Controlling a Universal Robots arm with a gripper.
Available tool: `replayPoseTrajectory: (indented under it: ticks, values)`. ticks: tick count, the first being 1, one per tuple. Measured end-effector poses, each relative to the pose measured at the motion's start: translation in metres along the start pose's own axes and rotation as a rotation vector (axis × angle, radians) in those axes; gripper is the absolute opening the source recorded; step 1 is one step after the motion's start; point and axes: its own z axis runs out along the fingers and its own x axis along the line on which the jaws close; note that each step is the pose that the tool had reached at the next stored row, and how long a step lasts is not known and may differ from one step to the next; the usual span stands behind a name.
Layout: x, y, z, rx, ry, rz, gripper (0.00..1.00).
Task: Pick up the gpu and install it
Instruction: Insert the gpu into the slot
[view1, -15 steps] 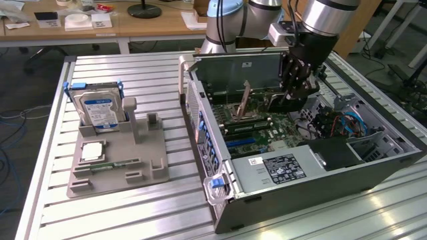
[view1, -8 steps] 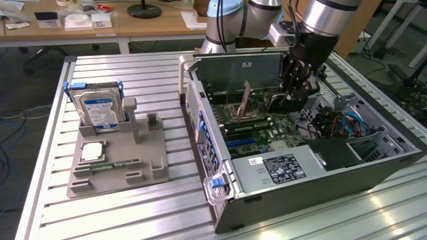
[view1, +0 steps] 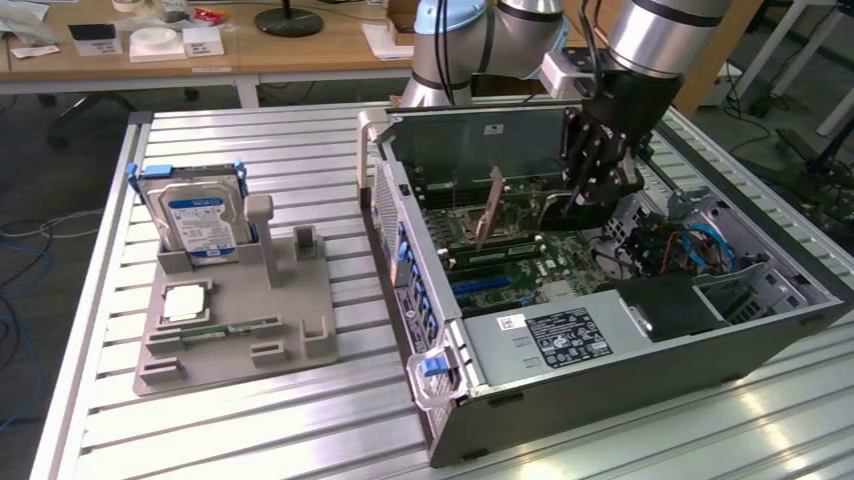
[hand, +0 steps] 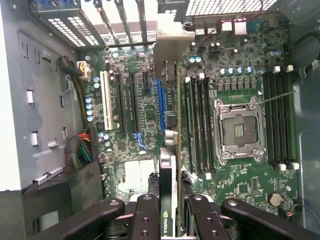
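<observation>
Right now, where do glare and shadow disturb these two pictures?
Exterior view: light glares off the table slats nearest the camera; the case interior is partly shaded. Wrist view: the grille is washed out white, the end effector holding the gpu looks dark.

arm reaching down, tool pointing downward, pinched on the gpu

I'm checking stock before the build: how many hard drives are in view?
1. The hard drive stands upright in the grey holder, to the exterior view's left of the open case. Drives mounted inside the case may be hidden.
</observation>
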Motion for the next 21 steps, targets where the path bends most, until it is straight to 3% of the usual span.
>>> replayPoseTrajectory:
  ticks: [21]
  values:
    - [0.0002, 0.0002, 0.0065, 0.0011, 0.0002, -0.006, 0.26]
